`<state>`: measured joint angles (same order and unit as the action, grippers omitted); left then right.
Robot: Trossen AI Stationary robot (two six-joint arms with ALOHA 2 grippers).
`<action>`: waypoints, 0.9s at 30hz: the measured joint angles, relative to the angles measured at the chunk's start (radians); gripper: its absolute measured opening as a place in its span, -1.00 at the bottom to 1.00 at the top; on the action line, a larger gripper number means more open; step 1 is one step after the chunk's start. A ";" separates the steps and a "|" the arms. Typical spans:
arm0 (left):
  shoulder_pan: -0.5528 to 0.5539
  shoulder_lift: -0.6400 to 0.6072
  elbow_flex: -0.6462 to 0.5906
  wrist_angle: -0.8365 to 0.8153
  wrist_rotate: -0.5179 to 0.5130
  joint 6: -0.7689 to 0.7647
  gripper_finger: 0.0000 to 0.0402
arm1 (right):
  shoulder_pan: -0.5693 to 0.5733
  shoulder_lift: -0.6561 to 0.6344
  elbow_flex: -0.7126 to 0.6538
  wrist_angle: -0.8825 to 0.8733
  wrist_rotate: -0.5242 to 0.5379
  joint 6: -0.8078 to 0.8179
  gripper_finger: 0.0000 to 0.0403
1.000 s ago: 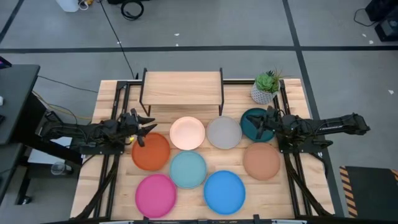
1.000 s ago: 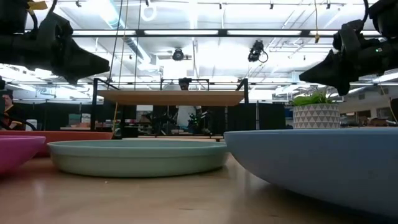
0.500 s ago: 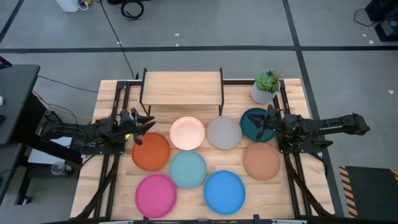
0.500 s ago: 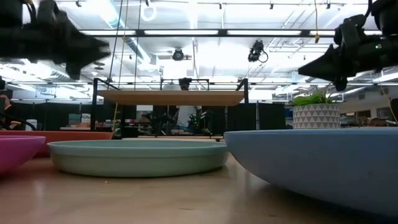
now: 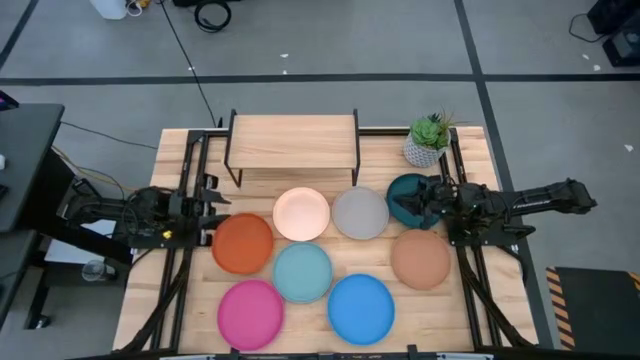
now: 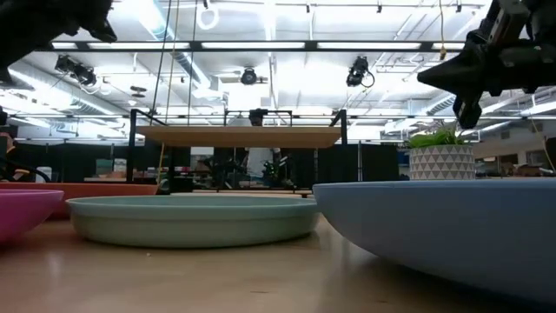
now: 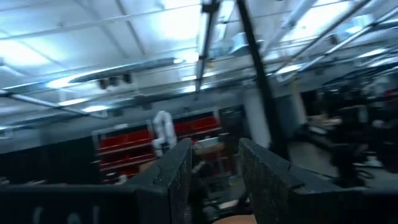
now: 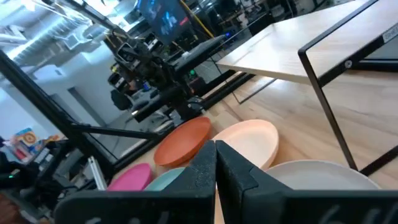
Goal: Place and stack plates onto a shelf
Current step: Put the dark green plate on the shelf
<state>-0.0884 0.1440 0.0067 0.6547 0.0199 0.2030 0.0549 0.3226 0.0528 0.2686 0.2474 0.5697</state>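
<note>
Eight plates lie flat on the slatted table in the high view: orange (image 5: pixel 241 243), cream-pink (image 5: pixel 301 213), grey (image 5: pixel 360 213), dark teal (image 5: pixel 400 186), tan-brown (image 5: pixel 421 258), light teal (image 5: pixel 302 272), magenta (image 5: pixel 251 312) and blue (image 5: pixel 361 308). The shelf (image 5: pixel 293 140) stands bare-topped by the far edge. My left gripper (image 5: pixel 220 205) is open, in the air left of the orange plate, and tipped up at the ceiling (image 7: pixel 214 155). My right gripper (image 5: pixel 398 207) is shut (image 8: pixel 215 144) and hovers over the dark teal plate, partly hiding it.
A potted plant (image 5: pixel 428 140) stands right of the shelf at the far right of the table. Black rails run along both sides of the table. The plates crowd the middle and near half. A narrow strip of bare table lies between shelf and plates.
My left gripper has drawn back toward the table's left edge, off the orange plate's rim, risen and tipped upward. My right gripper has risen a little and come more level above the dark teal plate. No plate has moved.
</note>
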 joint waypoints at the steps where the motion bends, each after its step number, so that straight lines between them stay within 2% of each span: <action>1: 0.000 0.000 0.000 0.000 -0.008 0.002 -0.29 | 0.003 0.016 0.000 0.015 0.007 -0.008 -0.97; 4: 0.000 0.000 0.000 -0.007 0.037 0.018 -0.29 | 0.004 0.065 0.002 0.085 0.010 -0.056 -0.96; 6: 0.000 0.000 0.000 -0.017 0.099 0.022 -0.29 | 0.004 0.098 0.026 0.094 0.012 -0.104 -0.94; 8: -0.001 0.000 0.000 -0.019 0.117 0.018 -0.29 | 0.004 0.133 0.061 0.089 0.021 -0.155 -0.93; 13: 0.000 0.000 0.002 -0.083 -0.003 -0.070 -0.29 | 0.003 0.225 0.157 0.045 0.027 -0.282 -0.94; 17: -0.001 0.010 0.109 -0.412 -0.025 -0.201 -0.30 | 0.003 0.327 0.247 -0.003 0.024 -0.349 -0.94; 21: 0.000 0.061 0.214 -0.665 -0.047 -0.281 -0.30 | 0.003 0.463 0.355 -0.103 0.021 -0.386 -0.94; 27: -0.001 0.158 0.242 -0.677 -0.050 -0.296 -0.30 | 0.008 0.719 0.585 -0.426 0.020 -0.416 -0.94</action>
<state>-0.0891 0.3024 0.2489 -0.0219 -0.0297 -0.0933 0.0631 1.0414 0.6374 -0.1574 0.2669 0.1542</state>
